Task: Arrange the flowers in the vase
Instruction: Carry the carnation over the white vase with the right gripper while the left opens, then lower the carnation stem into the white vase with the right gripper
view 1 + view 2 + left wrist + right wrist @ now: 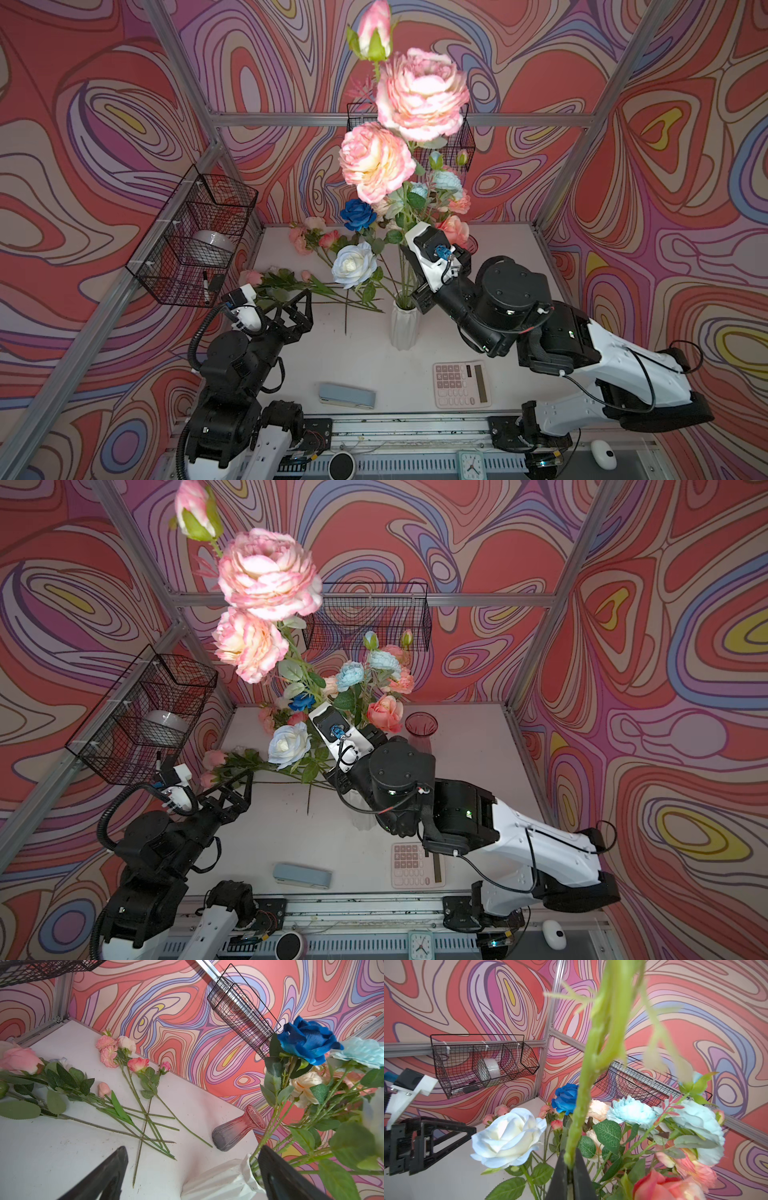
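The right tool [570, 1164] clamped a peony stem [591, 1076] near the vase [404, 328] — the left tool [193, 1148] spread wide, holding nothing.

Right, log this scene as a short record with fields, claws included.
white vase: upright, holds flowers
right claw: shut on peony stem, high above the white vase
left claw: open, empty, by loose flowers
pink vase: upright, empty, at the back
calculator: near the front edge
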Controlling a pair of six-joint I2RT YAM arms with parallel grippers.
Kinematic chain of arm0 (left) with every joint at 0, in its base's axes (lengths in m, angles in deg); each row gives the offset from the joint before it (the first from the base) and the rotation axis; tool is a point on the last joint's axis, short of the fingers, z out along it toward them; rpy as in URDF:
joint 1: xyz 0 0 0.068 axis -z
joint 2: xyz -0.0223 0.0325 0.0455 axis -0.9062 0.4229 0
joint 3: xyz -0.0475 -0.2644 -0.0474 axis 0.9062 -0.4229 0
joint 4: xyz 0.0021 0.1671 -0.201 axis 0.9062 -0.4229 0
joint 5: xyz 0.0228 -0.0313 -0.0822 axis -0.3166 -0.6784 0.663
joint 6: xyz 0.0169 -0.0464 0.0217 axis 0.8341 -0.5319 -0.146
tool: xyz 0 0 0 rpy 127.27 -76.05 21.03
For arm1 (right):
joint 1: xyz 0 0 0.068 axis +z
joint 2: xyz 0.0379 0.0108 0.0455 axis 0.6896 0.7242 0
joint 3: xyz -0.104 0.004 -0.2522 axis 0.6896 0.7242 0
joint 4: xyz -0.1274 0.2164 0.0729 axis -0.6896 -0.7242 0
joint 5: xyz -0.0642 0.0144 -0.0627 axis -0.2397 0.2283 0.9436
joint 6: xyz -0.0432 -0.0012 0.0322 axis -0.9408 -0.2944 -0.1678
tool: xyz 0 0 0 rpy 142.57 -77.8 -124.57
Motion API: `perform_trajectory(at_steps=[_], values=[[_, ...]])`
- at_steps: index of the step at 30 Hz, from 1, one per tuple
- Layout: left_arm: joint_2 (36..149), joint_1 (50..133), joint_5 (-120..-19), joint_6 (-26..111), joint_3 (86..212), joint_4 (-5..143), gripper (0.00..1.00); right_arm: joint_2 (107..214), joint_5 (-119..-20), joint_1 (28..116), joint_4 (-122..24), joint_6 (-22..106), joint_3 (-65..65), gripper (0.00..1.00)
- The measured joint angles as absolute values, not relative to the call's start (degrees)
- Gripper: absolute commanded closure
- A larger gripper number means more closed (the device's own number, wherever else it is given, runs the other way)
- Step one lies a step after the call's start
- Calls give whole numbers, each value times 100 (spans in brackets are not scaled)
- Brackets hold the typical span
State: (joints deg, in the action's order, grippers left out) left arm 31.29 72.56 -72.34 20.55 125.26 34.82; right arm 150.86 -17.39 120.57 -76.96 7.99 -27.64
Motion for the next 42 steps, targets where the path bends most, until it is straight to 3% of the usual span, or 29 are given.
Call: perform_trajectory(at_steps=[15,26,42], values=[[3136,7256,-7186,2053,12518,3491,0,15003,-2572,11454,-7320,1418,-1420,100],[3166,7256,-7061,2049,12461,3517,0,14710,-2336,11447,-6424,1951,311,100],[3328,7256,-6821,1983,12338,3657,0,14526,-2113,11264,-5796,2644,1314,100]])
